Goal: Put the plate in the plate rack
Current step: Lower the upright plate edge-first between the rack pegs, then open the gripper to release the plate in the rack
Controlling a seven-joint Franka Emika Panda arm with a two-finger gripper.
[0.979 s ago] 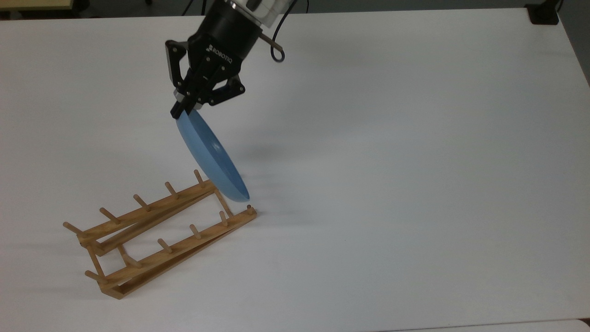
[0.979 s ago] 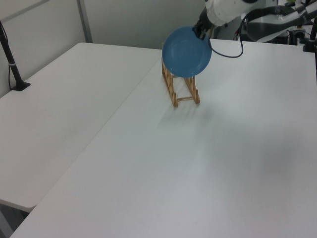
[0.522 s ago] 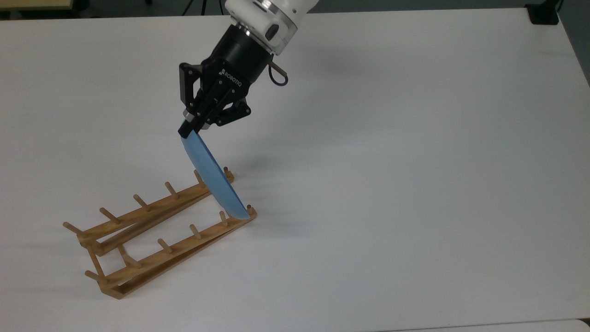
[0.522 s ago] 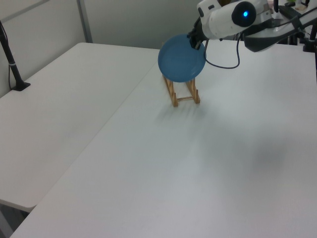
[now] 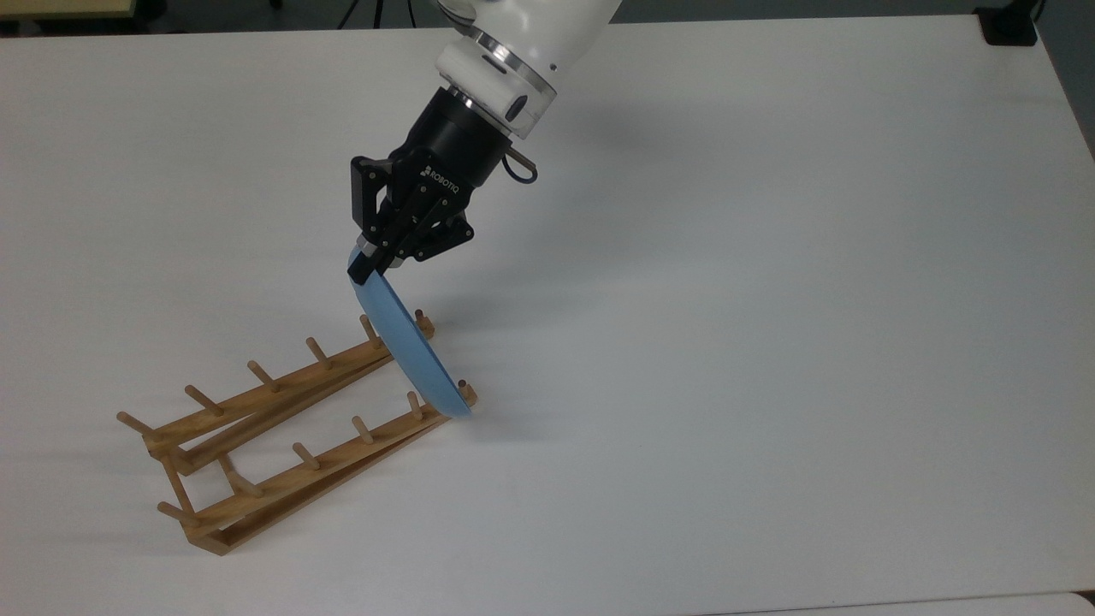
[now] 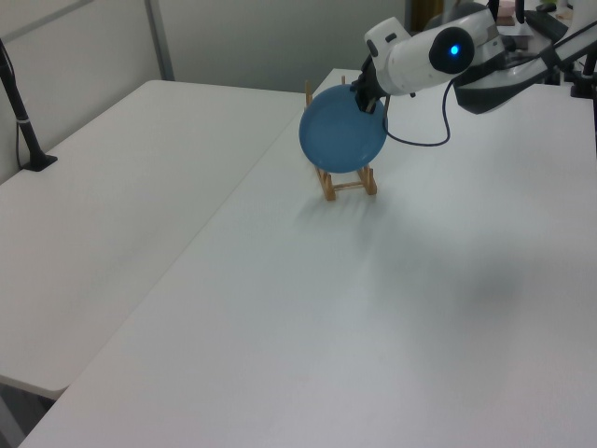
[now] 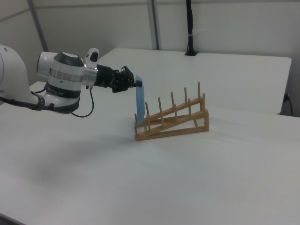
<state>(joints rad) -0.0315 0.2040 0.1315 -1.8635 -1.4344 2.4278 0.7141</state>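
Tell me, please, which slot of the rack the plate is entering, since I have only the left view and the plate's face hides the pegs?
Observer: The top view shows the round light-blue glossy plate edge-on between the last two peg pairs at the top view's right end of the light-brown wooden plate rack.
Operator: Is that the high end?
Observer: No. In the right view it is the rack's low end.
Operator: Is the plate upright?
Observer: Close to upright in the right view, with the black pincer shut on its top rim.
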